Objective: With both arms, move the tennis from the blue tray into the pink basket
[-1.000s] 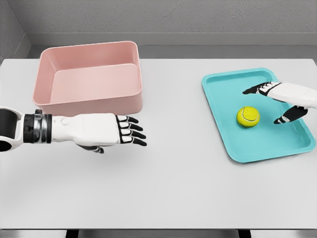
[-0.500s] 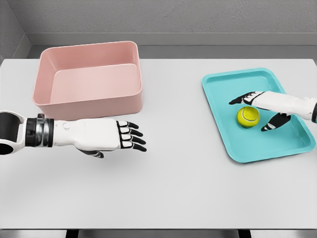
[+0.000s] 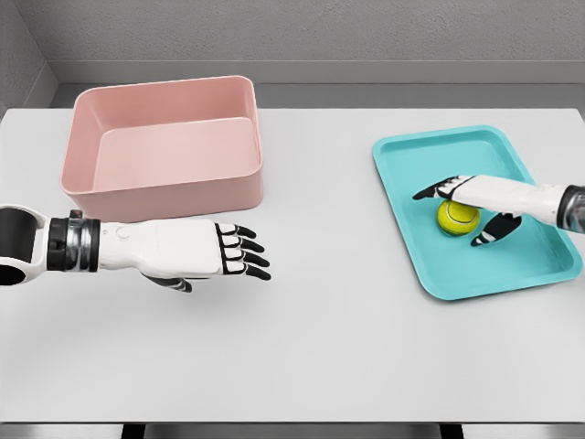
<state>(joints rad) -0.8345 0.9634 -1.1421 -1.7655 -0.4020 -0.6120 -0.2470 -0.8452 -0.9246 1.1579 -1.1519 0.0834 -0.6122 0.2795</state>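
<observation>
Yellow-green felt marks the tennis ball [image 3: 457, 216], which lies inside the blue tray [image 3: 411, 155] on the right side of the white table [image 3: 329, 338], roughly at the tray's middle. The right hand [image 3: 468, 203] reaches in from the right edge and sits over the ball, fingers spread: the long fingers arch across its far side while the thumb [image 3: 486, 232] hangs at its near right. Whether any fingertip actually touches the felt cannot be told; nothing is clamped.

The left hand [image 3: 196, 251] hovers above the table on the left, just near of the pink basket [image 3: 164, 187], palm sideways, fingers apart and gently curled, holding nothing.

The ball looks light and springy, with a fuzzy skin that should give good grip, yet being round it would likely roll across the smooth tray if nudged from one side only. The soundest hold, in my judgement, is across its widest girth, thumb opposite the fingers, closing evenly. The basket stands far left, well apart from the tray, so a hand-over between the arms seems needed.
</observation>
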